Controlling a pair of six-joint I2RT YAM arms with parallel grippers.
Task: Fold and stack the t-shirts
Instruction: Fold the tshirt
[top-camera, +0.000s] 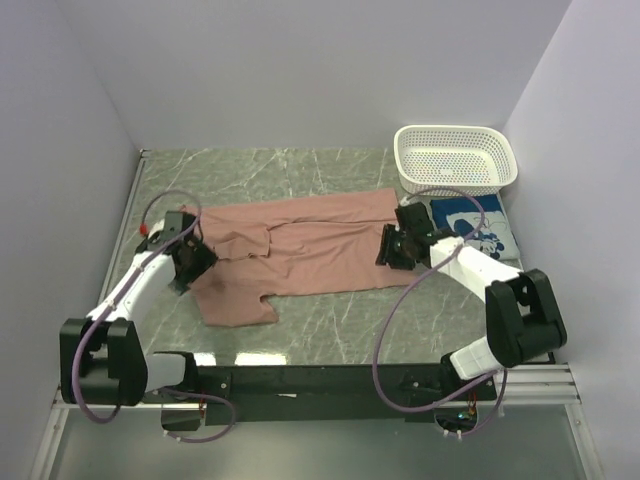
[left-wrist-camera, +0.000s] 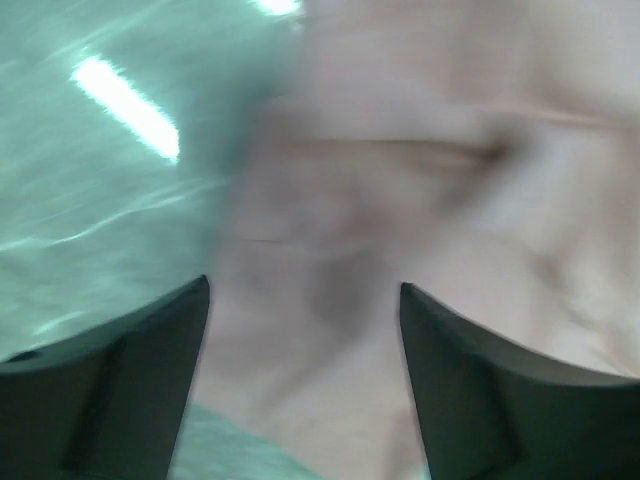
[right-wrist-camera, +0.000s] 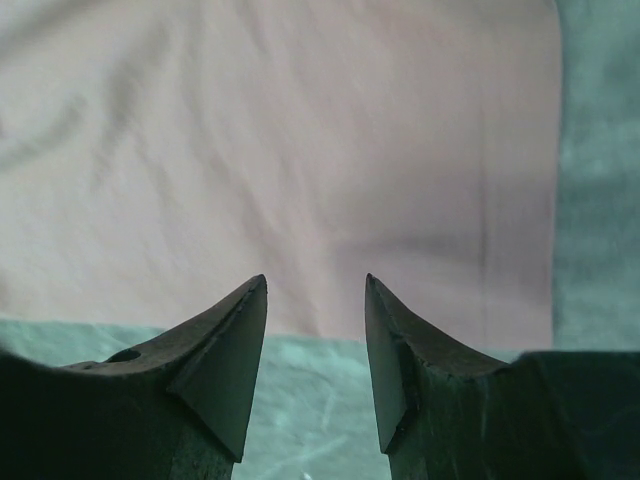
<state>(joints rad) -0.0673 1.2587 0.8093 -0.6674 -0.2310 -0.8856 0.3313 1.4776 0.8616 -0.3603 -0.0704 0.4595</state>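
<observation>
Both tools are open and hold nothing: the left tool (top-camera: 190, 258) hangs over the left end of the pink tee (top-camera: 320, 250), the right tool (top-camera: 393, 247) over its right end. That tee lies across the middle of the bench (top-camera: 300, 170), seemingly only partly folded. The blue tee (top-camera: 480, 225) sits folded at the right edge, so finishing the pink one and stacking remain.
</observation>
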